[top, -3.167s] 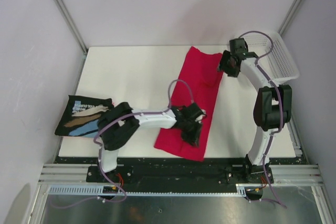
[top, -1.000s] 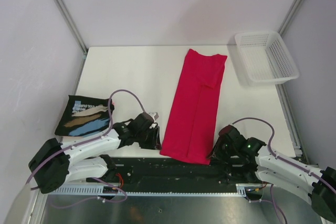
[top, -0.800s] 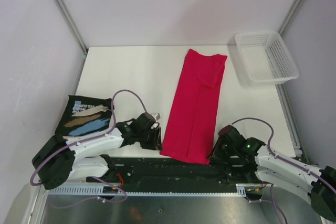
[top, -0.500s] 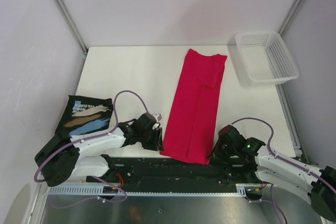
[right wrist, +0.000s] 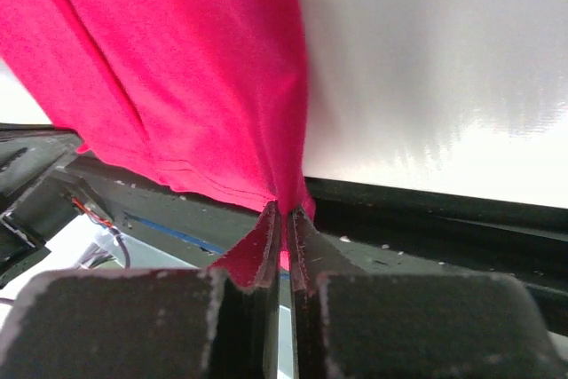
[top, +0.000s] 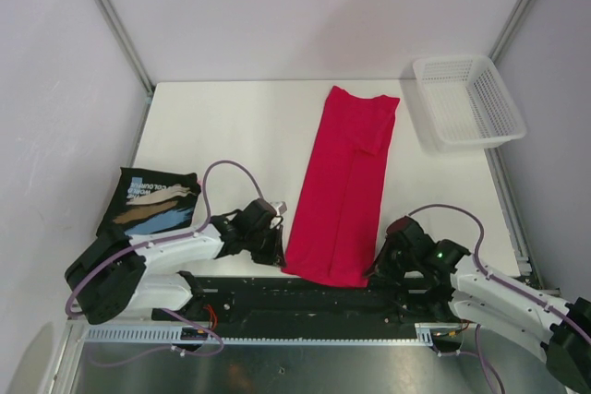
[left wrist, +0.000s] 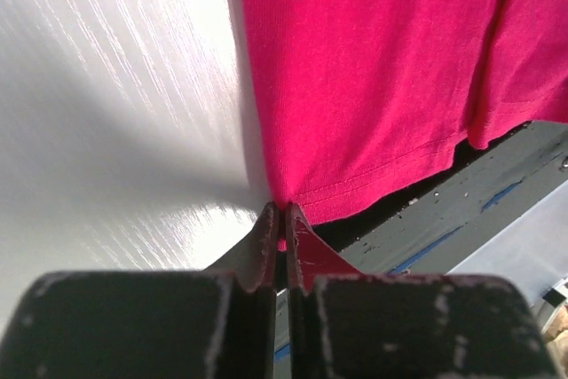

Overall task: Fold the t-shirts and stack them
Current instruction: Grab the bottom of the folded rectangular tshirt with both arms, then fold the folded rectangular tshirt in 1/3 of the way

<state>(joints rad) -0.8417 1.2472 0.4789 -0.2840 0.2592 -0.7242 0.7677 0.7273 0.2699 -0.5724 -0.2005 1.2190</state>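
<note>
The crimson-pink t-shirt [top: 343,182] lies as a long folded strip down the middle of the table, its near hem hanging over the front edge. My left gripper [top: 278,248] is shut on the hem's near-left corner [left wrist: 282,201]; a sliver of pink cloth shows between its fingertips [left wrist: 266,228]. On the other side, my right gripper [top: 377,269] pinches the near-right corner [right wrist: 288,193] of the same hem. The black t-shirt [top: 148,205] with its white, tan and light-blue print lies folded at the table's left edge.
A white mesh basket [top: 468,101] stands at the back right corner. The white table [top: 231,136] ends just under both grippers, with the dark metal frame rail [top: 305,297] below it. Grey walls enclose the left, back and right.
My left gripper slid right to the shirt's near-left corner and shut on it. The right gripper finished closing on the near-right corner. The shirt has not moved.
</note>
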